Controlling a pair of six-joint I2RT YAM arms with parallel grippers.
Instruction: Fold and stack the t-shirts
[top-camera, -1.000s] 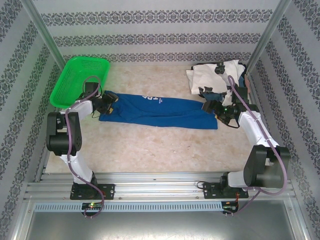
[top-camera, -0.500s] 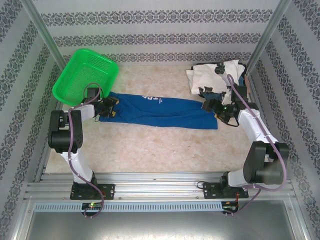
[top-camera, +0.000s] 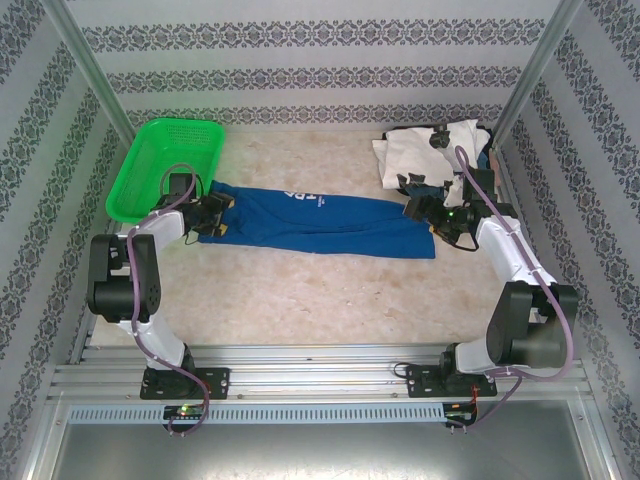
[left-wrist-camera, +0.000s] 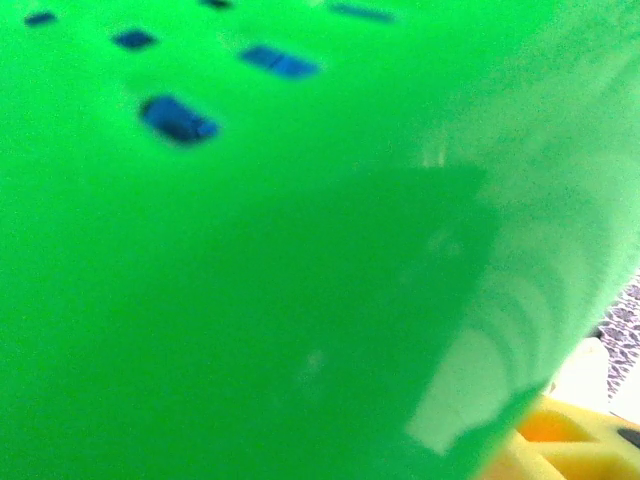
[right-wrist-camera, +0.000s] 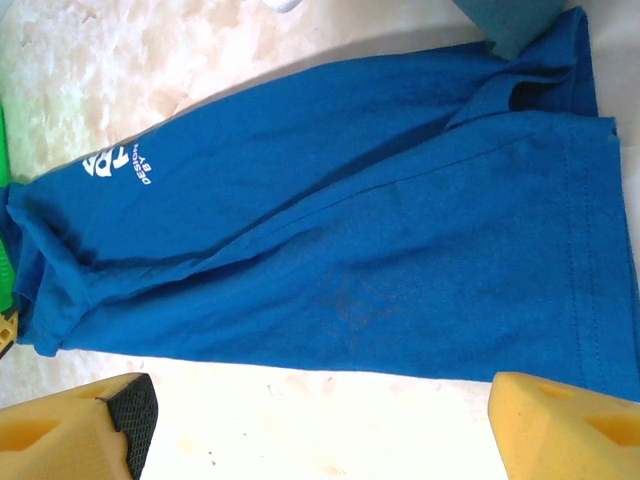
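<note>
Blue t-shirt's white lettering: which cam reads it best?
Right wrist: the white lettering on the blue t-shirt is close and sharp. Top external shows it as a tiny white mark, unreadable. Left wrist has the green basket up close, with blue patches through its holes.

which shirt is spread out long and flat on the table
The blue shirt with white lettering, lying stretched out in the middle. The white shirt sits bunched up in the far right corner.

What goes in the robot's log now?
royal-blue cloth t-shirt: laid out | left claw: at left end | right claw: open over right end
</note>
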